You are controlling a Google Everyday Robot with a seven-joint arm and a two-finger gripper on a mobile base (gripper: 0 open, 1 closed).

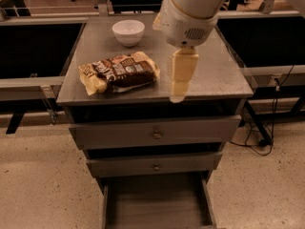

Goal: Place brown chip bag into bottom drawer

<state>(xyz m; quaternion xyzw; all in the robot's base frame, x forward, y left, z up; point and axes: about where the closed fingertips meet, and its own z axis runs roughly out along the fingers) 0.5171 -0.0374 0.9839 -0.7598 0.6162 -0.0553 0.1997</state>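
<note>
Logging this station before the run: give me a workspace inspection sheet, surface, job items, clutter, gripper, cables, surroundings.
Surface: grey cabinet top, carrying two things.
Job's things: brown chip bag lies on the top's front left; bottom drawer is pulled open.
Clutter: white bowl at the top's back, apart from the bag.
Gripper: gripper hangs over the top's front edge, right of the bag, not touching it.
Cables: black cable on the floor at right.
Surroundings: speckled floor; benches either side.

Chip bag [119, 73] lay front-left on the cabinet top [214, 75], bowl [128, 32] behind it near the back edge, gripper [178, 82] hung just right of the bag, and the bottom drawer [155, 202] sat open below two upper drawers [155, 133].
</note>
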